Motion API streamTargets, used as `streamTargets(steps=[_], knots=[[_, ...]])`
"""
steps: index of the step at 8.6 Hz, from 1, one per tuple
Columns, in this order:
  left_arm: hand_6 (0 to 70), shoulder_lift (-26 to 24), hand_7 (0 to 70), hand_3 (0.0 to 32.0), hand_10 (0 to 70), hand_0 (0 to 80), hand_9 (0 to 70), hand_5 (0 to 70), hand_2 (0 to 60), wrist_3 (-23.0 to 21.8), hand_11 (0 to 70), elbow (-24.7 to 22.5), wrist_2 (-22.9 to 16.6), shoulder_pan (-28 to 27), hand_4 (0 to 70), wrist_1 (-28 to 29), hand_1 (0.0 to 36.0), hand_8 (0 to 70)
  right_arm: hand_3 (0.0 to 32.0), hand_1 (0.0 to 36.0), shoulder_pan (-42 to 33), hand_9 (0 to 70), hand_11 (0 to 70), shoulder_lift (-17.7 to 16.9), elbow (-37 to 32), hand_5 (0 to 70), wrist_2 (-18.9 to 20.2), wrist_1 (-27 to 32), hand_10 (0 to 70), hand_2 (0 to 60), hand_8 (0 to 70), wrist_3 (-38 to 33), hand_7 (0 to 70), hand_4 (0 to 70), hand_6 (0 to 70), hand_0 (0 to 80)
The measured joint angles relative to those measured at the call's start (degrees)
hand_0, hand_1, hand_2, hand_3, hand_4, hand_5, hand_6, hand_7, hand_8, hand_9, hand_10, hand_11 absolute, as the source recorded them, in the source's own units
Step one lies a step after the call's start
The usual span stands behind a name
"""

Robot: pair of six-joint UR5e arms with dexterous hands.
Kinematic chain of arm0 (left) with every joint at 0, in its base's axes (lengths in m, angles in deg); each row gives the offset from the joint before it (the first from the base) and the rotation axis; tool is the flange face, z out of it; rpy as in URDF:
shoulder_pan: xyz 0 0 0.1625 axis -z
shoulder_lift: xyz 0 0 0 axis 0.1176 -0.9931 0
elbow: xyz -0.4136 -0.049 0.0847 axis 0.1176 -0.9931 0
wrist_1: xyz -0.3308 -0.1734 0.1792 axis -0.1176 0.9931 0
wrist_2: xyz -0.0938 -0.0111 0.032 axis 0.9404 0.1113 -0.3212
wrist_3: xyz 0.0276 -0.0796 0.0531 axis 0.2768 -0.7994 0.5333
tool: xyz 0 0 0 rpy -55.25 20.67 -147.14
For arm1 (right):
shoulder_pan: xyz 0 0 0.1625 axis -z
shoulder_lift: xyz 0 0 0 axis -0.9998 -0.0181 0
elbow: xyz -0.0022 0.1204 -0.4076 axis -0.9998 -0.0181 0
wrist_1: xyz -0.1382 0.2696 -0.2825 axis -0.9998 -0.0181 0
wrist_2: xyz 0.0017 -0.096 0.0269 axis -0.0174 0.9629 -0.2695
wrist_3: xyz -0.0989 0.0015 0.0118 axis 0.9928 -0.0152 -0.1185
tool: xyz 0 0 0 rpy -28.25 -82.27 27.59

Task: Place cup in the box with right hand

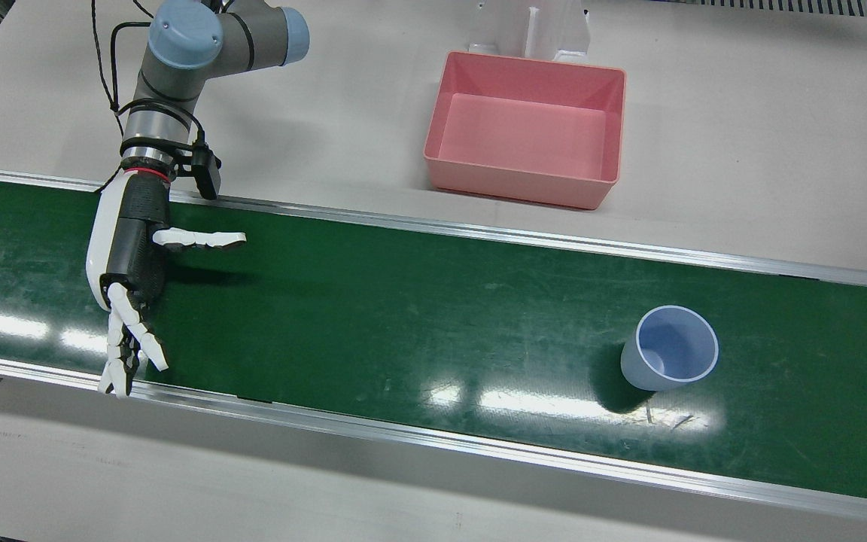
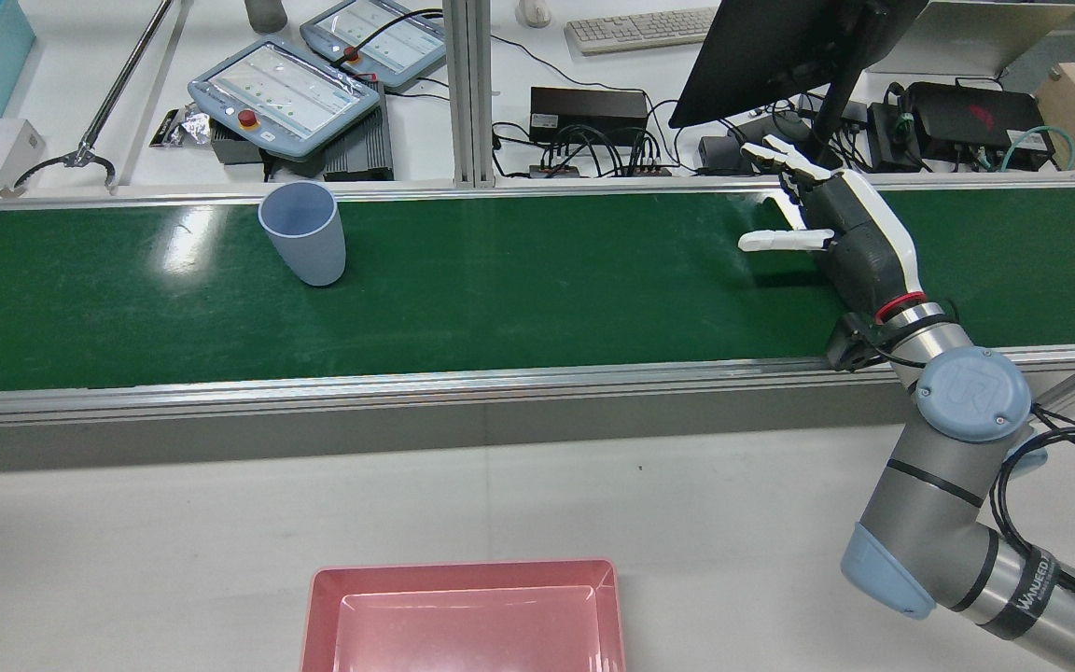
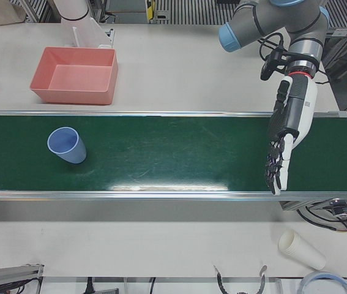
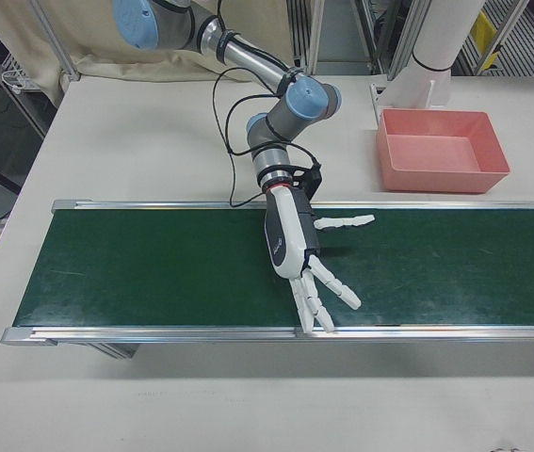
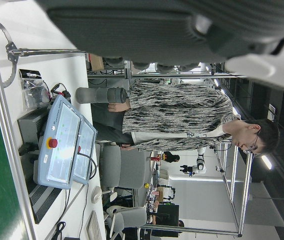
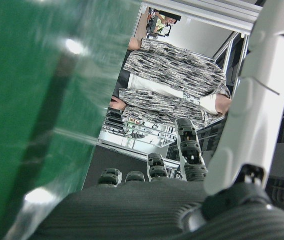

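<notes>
A pale blue cup (image 1: 670,357) stands upright on the green belt (image 1: 403,316); it also shows in the rear view (image 2: 304,233) and the left-front view (image 3: 67,146). The pink box (image 1: 524,181) sits empty on the white table behind the belt, also in the right-front view (image 4: 441,179). My right hand (image 1: 129,271) is open and empty, fingers spread, over the belt far to the side of the cup; the rear view (image 2: 850,233) shows it too. My left hand (image 3: 283,141) is open and empty over the belt's other end.
The belt has raised metal rails (image 1: 479,233) along both long edges. A white stand (image 1: 531,30) rises just behind the box. Teach pendants (image 2: 286,89), a monitor and cables lie beyond the belt. A paper cup (image 3: 302,248) lies on the operators' side.
</notes>
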Motion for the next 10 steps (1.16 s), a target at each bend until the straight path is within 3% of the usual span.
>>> streamTargets(steps=[10], knots=[[0.0,0.00,0.0,0.0,0.0,0.0,0.0,0.0,0.0,0.00,0.0,0.00,0.03,0.00,0.0,0.00,0.0,0.0,0.0,18.1,0.20,1.0,4.5,-0.01,0.14,5.4,0.08,-0.03,1.8,0.0,0.0,0.09,12.2,0.9,3.4,51.7]])
